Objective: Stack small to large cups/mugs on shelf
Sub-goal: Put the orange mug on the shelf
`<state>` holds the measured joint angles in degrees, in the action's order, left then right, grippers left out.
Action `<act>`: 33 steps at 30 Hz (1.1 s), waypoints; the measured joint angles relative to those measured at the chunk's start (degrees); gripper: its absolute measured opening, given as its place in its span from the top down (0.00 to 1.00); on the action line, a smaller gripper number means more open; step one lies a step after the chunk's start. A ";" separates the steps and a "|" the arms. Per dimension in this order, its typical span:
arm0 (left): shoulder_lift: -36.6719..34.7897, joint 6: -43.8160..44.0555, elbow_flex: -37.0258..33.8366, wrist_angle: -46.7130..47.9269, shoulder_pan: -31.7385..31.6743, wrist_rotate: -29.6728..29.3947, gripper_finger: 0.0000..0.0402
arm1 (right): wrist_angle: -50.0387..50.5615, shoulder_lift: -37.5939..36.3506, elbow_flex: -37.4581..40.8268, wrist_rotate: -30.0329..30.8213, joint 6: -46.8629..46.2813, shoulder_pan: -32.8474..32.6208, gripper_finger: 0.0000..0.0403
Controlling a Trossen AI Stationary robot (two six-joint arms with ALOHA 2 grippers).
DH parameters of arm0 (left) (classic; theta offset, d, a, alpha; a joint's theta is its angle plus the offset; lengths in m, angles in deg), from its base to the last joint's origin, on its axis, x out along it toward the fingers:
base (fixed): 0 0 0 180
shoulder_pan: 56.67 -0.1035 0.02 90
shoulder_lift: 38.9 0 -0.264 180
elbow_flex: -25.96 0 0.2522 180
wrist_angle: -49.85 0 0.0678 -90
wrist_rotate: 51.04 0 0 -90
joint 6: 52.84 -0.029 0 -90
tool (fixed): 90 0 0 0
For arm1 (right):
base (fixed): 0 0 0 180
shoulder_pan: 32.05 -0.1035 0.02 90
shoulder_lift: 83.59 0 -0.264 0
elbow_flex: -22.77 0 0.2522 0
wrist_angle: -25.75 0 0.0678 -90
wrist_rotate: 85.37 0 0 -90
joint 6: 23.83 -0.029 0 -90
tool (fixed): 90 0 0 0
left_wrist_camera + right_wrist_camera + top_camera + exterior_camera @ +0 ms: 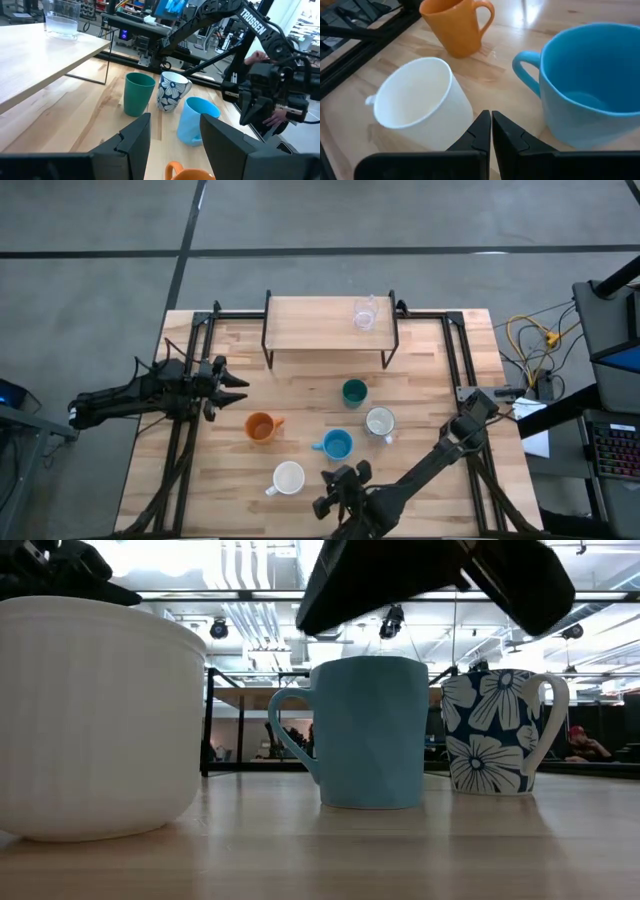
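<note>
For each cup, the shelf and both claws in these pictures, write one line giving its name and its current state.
Clear glass: upright on shelf.
Shelf: holds only the glass.
Orange mug, light blue mug, white cup, green cup, flowered mug: upright on table.
Left claw: open, empty.
Right claw: shut, empty.

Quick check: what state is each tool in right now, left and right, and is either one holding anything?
Left tool: open, holding nothing.
Right tool: closed, holding nothing, between the white ribbed cup and the light blue mug.
</note>
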<state>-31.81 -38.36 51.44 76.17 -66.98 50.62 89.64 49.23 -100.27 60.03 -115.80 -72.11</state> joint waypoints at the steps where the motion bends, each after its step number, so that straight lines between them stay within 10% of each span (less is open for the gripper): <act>1: 0.00 0.00 0.00 0.00 0.00 0.00 0.61 | -0.02 0.02 0.30 -0.14 -0.28 0.10 0.98; 24: 0.06 0.33 -1.14 0.63 0.00 0.07 0.61 | -4.67 -0.75 0.66 0.86 9.53 2.09 0.98; 33: 0.74 12.80 -5.84 2.39 0.16 2.91 0.61 | 5.75 -5.41 -3.70 7.67 23.24 3.23 0.98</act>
<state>-31.06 -25.56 45.60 78.55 -66.81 53.54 95.39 43.82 -103.96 67.70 -92.56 -68.88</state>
